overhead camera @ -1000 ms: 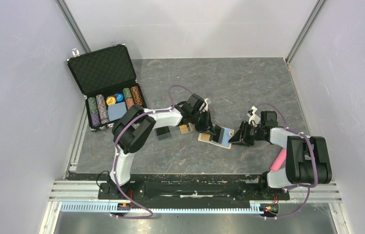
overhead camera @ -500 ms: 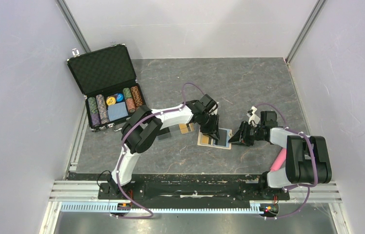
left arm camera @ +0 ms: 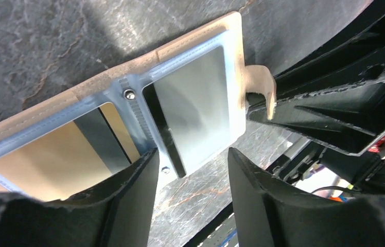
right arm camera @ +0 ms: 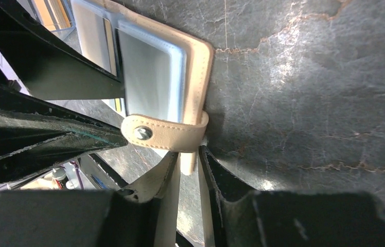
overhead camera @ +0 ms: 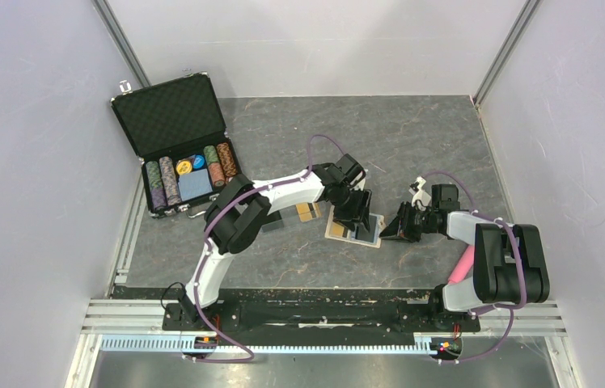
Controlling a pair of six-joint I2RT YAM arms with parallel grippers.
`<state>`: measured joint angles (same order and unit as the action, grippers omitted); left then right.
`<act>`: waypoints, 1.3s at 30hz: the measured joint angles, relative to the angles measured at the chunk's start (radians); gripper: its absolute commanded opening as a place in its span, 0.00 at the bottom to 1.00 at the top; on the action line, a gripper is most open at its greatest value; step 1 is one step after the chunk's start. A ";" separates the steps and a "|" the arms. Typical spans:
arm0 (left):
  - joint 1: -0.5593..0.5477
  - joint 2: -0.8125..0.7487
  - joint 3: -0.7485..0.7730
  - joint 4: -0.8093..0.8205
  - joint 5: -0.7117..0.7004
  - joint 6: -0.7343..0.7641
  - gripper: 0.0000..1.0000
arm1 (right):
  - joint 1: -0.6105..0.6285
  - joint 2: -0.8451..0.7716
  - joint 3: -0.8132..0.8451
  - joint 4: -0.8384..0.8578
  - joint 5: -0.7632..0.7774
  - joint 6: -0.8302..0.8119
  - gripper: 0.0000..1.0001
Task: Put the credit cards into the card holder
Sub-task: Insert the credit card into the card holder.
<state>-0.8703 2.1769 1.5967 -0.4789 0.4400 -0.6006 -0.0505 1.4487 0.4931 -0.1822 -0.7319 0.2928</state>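
Observation:
The tan card holder [overhead camera: 348,232] lies open on the table, blue-lined clear sleeves up. My left gripper [overhead camera: 357,217] hovers just over it, open and empty; in the left wrist view its fingertips [left arm camera: 148,159] straddle the near edge of the card holder [left arm camera: 190,46]. A gold surface with a dark stripe [left arm camera: 51,164] shows through the left sleeve, and a thin black edge [left arm camera: 162,131] lies by the fold. My right gripper [right arm camera: 189,154] is slightly open at the card holder's snap tab [right arm camera: 162,135]. A gold-orange card [overhead camera: 309,212] lies on the table left of the card holder.
An open black foam-lined case [overhead camera: 171,121] with poker chips [overhead camera: 171,179] stands at the back left. A dark rectangle [overhead camera: 275,223] lies partly under the left arm. The two grippers are very close together over the card holder. Grey walls enclose the table.
My left gripper has shifted slightly over the card holder. The right gripper has stayed on the tab.

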 measured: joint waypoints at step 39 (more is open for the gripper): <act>0.185 -0.198 -0.230 -0.025 -0.147 0.091 0.56 | 0.070 0.015 0.090 -0.126 0.103 -0.072 0.15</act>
<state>-0.6857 1.9789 1.3670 -0.5041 0.2932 -0.5098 0.0193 1.4639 0.5835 -0.3084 -0.6285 0.2203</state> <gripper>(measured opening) 0.665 0.153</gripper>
